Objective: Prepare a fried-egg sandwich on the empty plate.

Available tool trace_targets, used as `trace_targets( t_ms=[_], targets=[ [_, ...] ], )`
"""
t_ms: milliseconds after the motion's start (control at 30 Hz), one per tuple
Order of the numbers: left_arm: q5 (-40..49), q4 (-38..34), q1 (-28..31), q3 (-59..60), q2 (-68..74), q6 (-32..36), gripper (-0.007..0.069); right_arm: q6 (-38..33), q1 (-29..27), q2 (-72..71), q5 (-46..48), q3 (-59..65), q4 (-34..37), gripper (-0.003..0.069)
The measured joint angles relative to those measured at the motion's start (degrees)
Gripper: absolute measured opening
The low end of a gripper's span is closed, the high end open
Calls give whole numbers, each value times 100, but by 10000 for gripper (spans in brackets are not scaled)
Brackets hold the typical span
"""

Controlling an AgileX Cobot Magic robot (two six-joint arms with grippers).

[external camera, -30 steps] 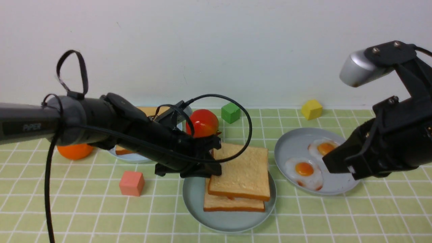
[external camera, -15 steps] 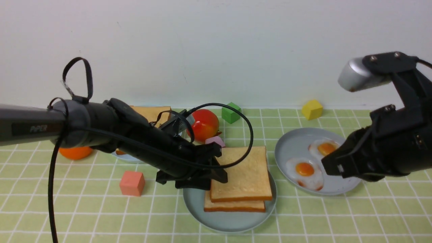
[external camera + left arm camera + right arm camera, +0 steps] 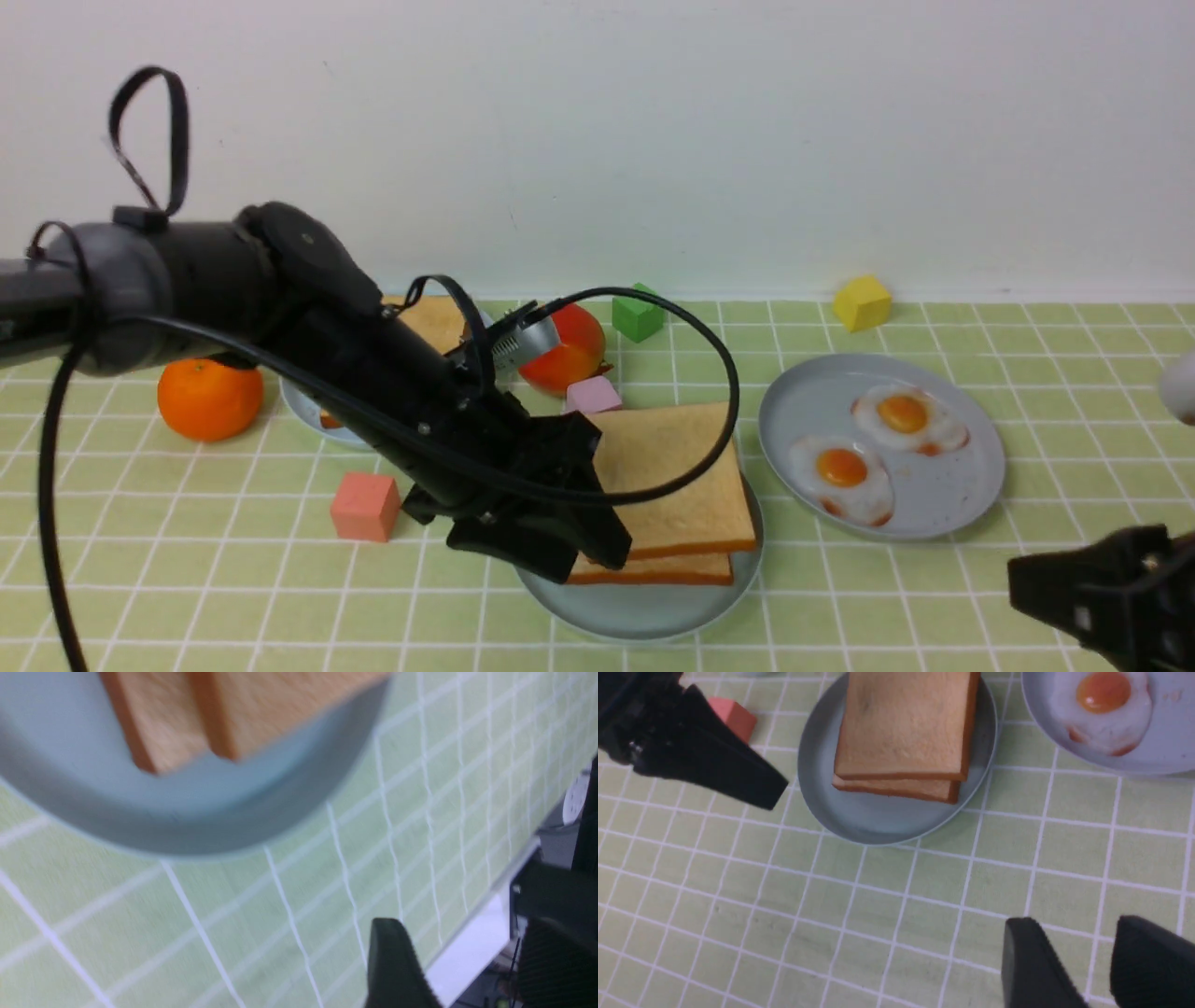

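Note:
Two golden-brown toast slices lie stacked as the sandwich on the pale teal plate; no egg shows between them. My left gripper hangs open at the plate's front-left edge, overlapping the stack's corner in the front view, with nothing between its fingers. The left wrist view shows the toast and the plate rim beyond the jaws. My right gripper is open and empty above the tiled cloth, near the table's front right, well clear of the sandwich.
A grey-blue plate with two fried eggs sits right of the sandwich. Behind are a tomato, a pale pink block, a green cube, a yellow cube. Left: an orange, a pink cube, toast on a blue plate.
My left gripper let go of the top slice, opened and drew back toward the plate's front left. My right arm pulled away from the egg plate to the front right, its jaws opening.

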Motion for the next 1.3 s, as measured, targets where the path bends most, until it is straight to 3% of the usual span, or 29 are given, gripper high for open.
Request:
trace_targets(
  t_ms=[200,400,700,1067,1300],
  targets=[
    [265,27,0,312,-1020,-424,183,-210,0,-1029,-481,604,-28,157],
    [155,-562,0,1493,-2375,-468,-13,-492,0,-1837,-856,1034,-28,-8],
    [-134,-678,0,3132,-4590,-473,-13,-670,0,-2115,-934,1244,-35,-10],
    [55,-83,0,3269,-6230,-474,-13,-708,0,-2115,-799,1244,-54,-6],
    [-162,176,0,3269,-6558,-316,-13,-708,0,-2115,-794,1244,-54,-3]
  ],
)
